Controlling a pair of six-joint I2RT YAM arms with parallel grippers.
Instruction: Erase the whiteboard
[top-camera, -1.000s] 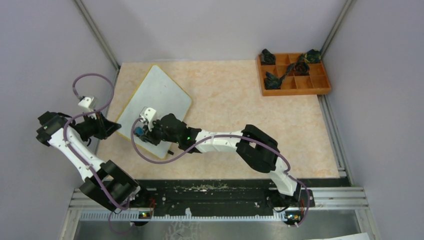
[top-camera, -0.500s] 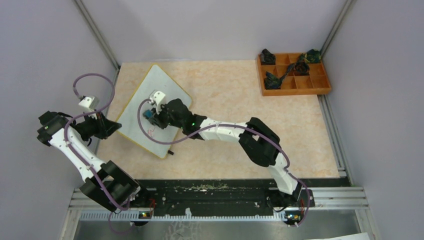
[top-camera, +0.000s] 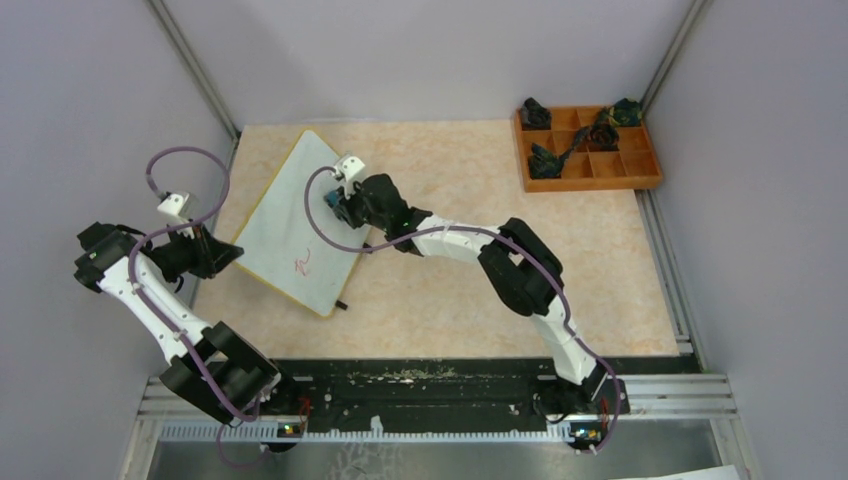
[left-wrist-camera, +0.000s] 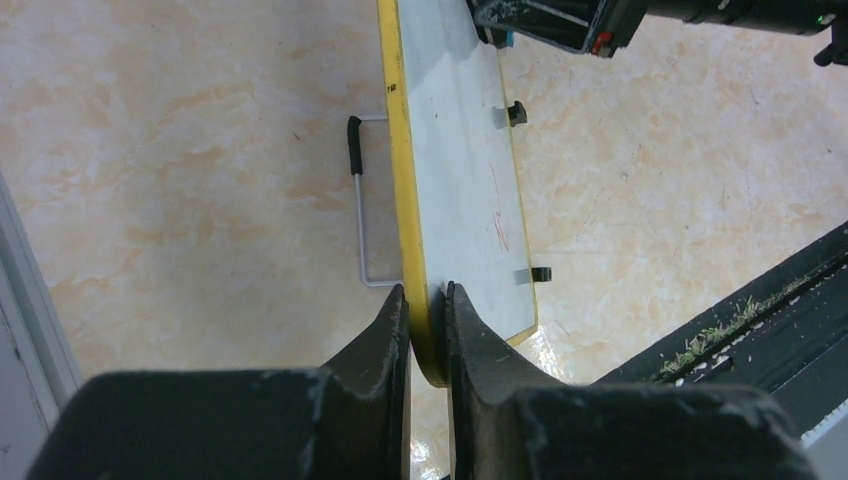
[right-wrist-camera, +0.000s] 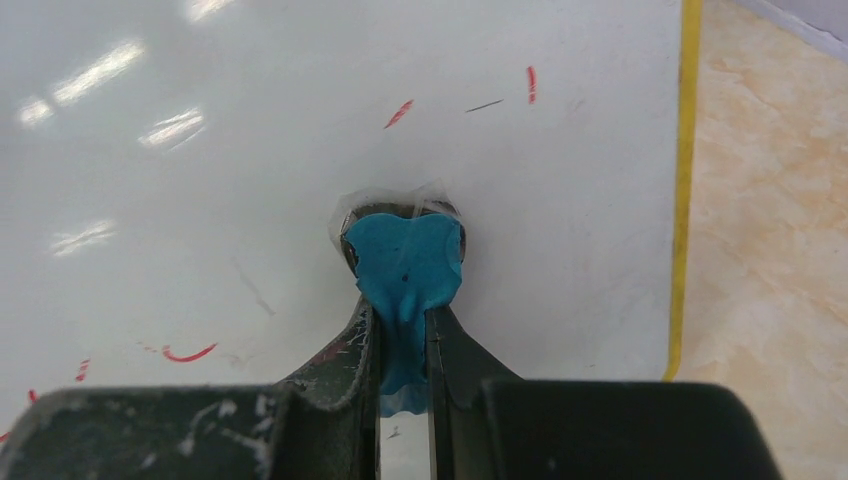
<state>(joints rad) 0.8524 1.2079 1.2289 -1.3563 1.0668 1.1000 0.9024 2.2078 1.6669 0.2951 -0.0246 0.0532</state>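
Wiping is the step in hand, and it looks partly done. Nearest the bases, the left hand (left-wrist-camera: 428, 296) is clenched on the board's yellow edge at its near left corner, one finger on each face, steadying it. The board (top-camera: 290, 215) lies at a slant across the left part of the surface (top-camera: 480, 180), propped up at a tilt on a wire stand. Red marks (top-camera: 303, 264) show on its near half, close to the near edge. The right wrist view shows short red flecks (right-wrist-camera: 190, 353) scattered elsewhere on the white. Farther out, the right hand (right-wrist-camera: 401, 315) is clenched on a blue wad (right-wrist-camera: 403, 262), which is pressed against the board on its far half, well in from the yellow rim.

As I judge it, the next move is to draw the wad toward the near half and over the red marks. It should be kept pressed flat, with the left hand holding firm so the board neither slides nor tips. The flecks need a pass too.

Farthest, at the right rear of the surface and well apart from the board, stands a tray (top-camera: 590, 184) of compartments. Dark objects (top-camera: 603, 130) sit in several of them and others look bare. What the objects are is too small to tell.
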